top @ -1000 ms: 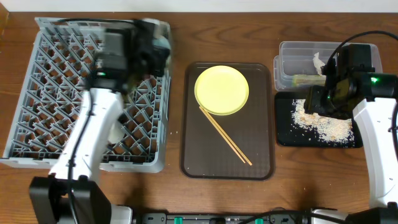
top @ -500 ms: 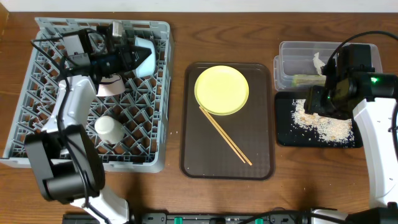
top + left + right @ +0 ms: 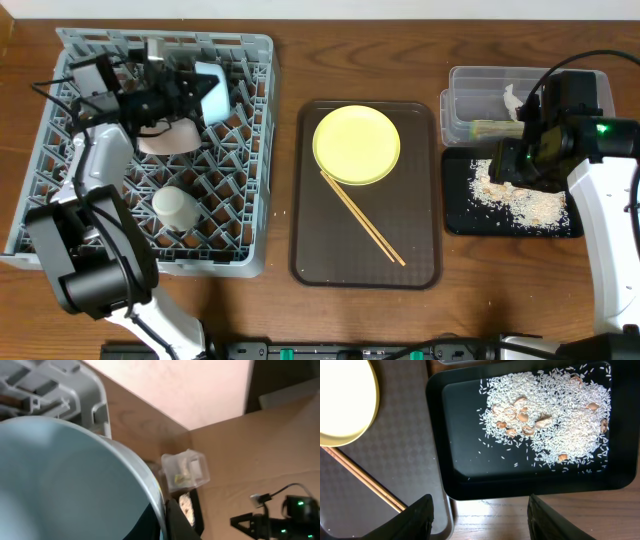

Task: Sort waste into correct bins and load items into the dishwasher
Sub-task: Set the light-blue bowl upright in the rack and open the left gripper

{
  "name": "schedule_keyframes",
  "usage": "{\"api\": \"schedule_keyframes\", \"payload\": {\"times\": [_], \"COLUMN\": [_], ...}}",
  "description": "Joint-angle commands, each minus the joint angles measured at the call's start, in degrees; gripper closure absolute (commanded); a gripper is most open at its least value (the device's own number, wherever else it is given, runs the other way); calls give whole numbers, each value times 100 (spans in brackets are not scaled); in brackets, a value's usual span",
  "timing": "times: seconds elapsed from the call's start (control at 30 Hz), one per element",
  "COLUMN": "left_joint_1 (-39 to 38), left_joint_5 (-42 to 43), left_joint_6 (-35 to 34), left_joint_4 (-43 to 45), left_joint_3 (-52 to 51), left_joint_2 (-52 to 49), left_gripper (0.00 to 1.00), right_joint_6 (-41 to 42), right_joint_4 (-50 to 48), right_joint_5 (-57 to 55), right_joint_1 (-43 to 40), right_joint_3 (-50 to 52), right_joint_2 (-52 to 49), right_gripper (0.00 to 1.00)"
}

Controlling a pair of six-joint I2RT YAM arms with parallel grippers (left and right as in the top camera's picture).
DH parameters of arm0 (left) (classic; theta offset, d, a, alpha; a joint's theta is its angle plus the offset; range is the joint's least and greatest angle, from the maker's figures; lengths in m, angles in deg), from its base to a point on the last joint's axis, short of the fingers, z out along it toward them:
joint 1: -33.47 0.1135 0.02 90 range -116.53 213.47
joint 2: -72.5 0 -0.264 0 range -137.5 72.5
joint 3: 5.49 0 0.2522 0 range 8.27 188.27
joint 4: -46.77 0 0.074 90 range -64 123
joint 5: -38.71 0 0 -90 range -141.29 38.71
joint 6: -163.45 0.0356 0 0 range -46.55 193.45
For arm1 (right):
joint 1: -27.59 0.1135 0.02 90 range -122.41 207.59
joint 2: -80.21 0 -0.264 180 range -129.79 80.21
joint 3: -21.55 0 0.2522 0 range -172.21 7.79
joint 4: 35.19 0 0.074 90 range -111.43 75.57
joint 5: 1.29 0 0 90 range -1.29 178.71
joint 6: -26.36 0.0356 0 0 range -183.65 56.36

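The light blue bowl [image 3: 212, 90] is tipped on its side over the back of the grey dishwasher rack [image 3: 150, 262], with my left gripper [image 3: 192, 92] shut on its rim. In the left wrist view the bowl [image 3: 65, 475] fills the left side and a dark finger [image 3: 180, 522] presses its edge. A pale pink bowl [image 3: 165, 140] and a white cup [image 3: 172, 205] sit in the rack. The yellow plate [image 3: 357, 145] and chopsticks [image 3: 362, 215] lie on the brown tray [image 3: 420, 260]. My right gripper [image 3: 482, 520] hangs open over the back left part of the black tray [image 3: 460, 460], which holds rice crumbs [image 3: 550, 415].
The clear tub [image 3: 470, 85] at the back right holds a white tissue [image 3: 513, 100] and a green wrapper [image 3: 490, 127]. The black tray [image 3: 455, 215] lies just in front of the tub. Bare wooden table separates the rack, brown tray and bins.
My left arm swung to the left across the rack with the light blue bowl, which now lies tipped at the rack's back. The right arm stayed still.
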Motion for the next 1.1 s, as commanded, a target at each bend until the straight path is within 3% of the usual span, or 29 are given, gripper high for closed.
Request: {"api": "schedule_keyframes", "payload": {"times": [0.0,0.53,1.07], "left_joint_1": [9,-46,33], "left_joint_5": [498,570,26], "left_joint_6": [-872,-1875,-1808], "left_joint_4": [448,527,407], "left_joint_3": [57,48,-72], "left_joint_2": [-131,-140,-431], "left_gripper": [92,92,92], "right_joint_6": [63,66,66], "right_joint_4": [17,22,28], "right_joint_5": [-61,-61,-59], "right_joint_1": [-44,-44,-44], "right_joint_3": [-105,-105,-105], "right_joint_2": [63,63,63], "right_gripper": [42,42,43]}}
